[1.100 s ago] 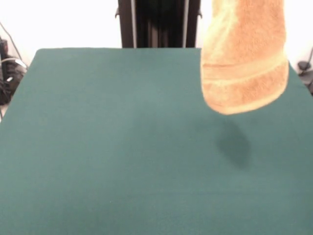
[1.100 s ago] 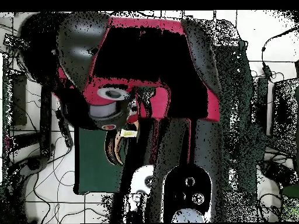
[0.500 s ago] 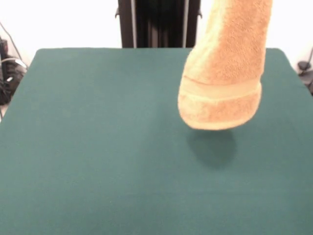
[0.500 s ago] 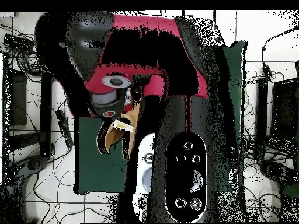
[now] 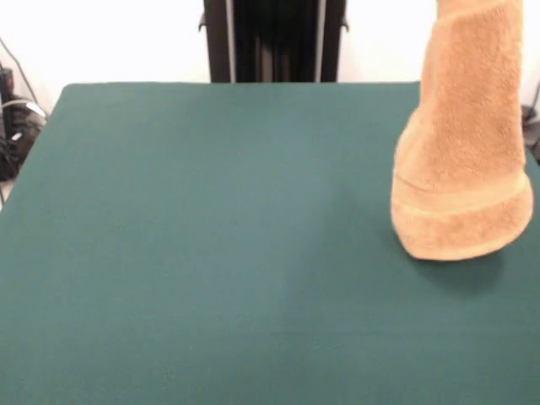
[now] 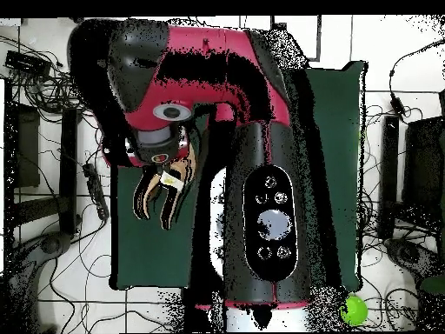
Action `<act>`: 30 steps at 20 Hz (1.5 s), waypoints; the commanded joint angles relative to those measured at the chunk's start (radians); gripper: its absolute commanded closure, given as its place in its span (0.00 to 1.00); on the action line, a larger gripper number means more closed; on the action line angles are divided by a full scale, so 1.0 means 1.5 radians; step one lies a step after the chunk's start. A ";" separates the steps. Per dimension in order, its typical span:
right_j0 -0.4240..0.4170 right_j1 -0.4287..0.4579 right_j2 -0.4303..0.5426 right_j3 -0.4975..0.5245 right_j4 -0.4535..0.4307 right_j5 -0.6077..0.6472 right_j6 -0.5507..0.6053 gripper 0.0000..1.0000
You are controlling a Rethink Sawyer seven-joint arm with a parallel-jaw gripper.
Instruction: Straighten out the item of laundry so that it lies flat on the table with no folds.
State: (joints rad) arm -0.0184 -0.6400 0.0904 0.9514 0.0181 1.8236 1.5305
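The item of laundry (image 5: 462, 160), a golden-orange terry towel, hangs as a folded column at the right of the front view. Its border band sits near the bottom. The lower edge is just at the green table (image 5: 211, 245), and I cannot tell whether it touches. The top of the towel runs out of the picture, so the gripper is hidden in that view. In the overhead view the gripper (image 6: 165, 165) sits under the red and black wrist, shut on the towel (image 6: 146, 195). The towel shows there as thin orange strips with a white label (image 6: 173, 180), over the table (image 6: 148, 252).
The black pedestal column (image 5: 274, 38) stands behind the table's far edge. Cables and dark gear (image 5: 13, 126) lie off the table's left side. The towel hangs close to the table's right edge. A green ball (image 6: 353, 310) lies on the floor among cables.
The hanging towel swung left, then moved right and lower. Its bottom edge has come down from well above the cloth to table level near the right edge.
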 commanded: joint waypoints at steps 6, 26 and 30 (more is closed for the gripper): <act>-0.003 0.069 0.125 0.012 0.001 0.004 -0.085 1.00; -0.042 -0.038 0.121 0.166 0.020 -0.064 -0.083 1.00; -0.062 -0.099 0.104 0.250 0.034 -0.092 -0.087 1.00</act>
State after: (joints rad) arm -0.1008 -0.7031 0.1858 1.1086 0.0241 1.7789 1.5305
